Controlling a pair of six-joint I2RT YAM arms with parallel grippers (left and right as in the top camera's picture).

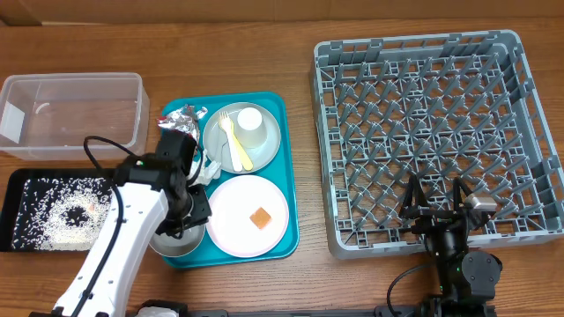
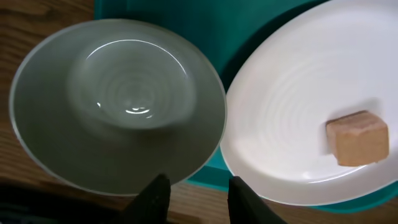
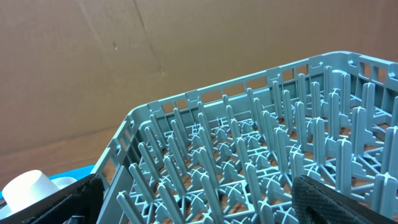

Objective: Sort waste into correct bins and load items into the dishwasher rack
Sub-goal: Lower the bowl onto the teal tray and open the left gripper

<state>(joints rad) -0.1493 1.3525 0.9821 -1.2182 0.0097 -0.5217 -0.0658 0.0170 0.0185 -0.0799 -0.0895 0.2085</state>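
At the near left corner of the teal tray (image 1: 275, 106), the left gripper (image 2: 198, 186) hangs slightly parted and empty over the grey bowl (image 2: 118, 106), beside the pink plate (image 2: 292, 93) bearing an orange cube (image 2: 357, 138). Far right, the right gripper (image 1: 436, 204) gapes wide at the near edge of the rack (image 1: 432, 106).

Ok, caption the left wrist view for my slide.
Left tool open just off the rim of the empty grey bowl, beside the pale pink plate carrying an orange food cube.

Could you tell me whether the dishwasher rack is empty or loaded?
Empty. Overhead, the rack holds no dishes; the pink plate lies on the teal tray, outside it.
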